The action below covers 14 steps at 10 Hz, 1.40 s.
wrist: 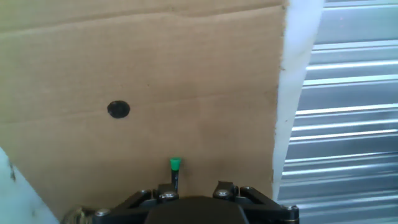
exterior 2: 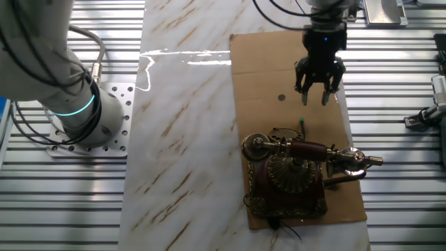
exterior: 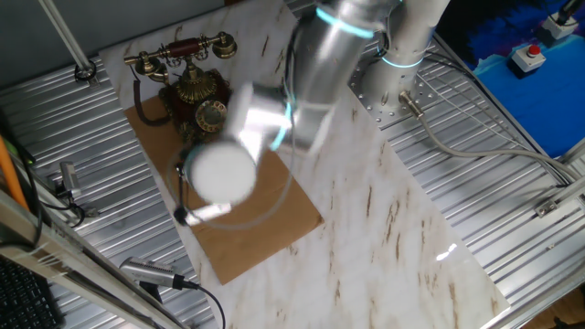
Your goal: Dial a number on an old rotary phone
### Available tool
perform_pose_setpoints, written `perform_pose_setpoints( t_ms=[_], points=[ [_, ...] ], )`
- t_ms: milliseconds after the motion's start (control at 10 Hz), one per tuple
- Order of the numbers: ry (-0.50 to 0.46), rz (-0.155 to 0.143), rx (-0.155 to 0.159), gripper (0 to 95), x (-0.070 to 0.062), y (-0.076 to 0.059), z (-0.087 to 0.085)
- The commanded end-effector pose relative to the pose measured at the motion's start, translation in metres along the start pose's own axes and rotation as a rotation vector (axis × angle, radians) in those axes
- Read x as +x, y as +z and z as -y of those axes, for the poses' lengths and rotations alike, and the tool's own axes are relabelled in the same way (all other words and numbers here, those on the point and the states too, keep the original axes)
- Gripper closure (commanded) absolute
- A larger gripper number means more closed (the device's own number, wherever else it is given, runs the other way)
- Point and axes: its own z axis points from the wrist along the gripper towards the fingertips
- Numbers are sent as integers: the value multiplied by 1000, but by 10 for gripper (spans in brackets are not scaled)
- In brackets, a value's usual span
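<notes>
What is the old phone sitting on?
The phone sits on a sheet of brown cardboard, which lies on the marble table. The cardboard right under the phone is hidden by its body.

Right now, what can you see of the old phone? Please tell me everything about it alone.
The phone is small and ornate, with a dark red-brown body and gold filigree trim. Its round gold-cream dial sits on the sloped front. The handset, dark in the middle with brass ends, lies across the cradle on top. The phone stands upright at one end of a cardboard sheet on the marble table. A dark cord loops from it. Nothing else touches it; the hand hangs apart from it.
</notes>
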Motion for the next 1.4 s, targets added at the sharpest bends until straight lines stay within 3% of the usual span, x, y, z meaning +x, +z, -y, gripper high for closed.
perform_pose_setpoints(
  t_ms=[100,400,600,700,1100,1400],
  points=[
    [86,182,-28,570,-4,-3,-1],
    [152,325,-57,570,-5,-4,-1],
    [183,393,-74,570,-6,-6,-1],
    [192,418,-79,570,-7,-7,0],
    [205,450,-85,570,-10,-15,4],
    [230,523,-102,570,-10,-15,4]
  ],
)
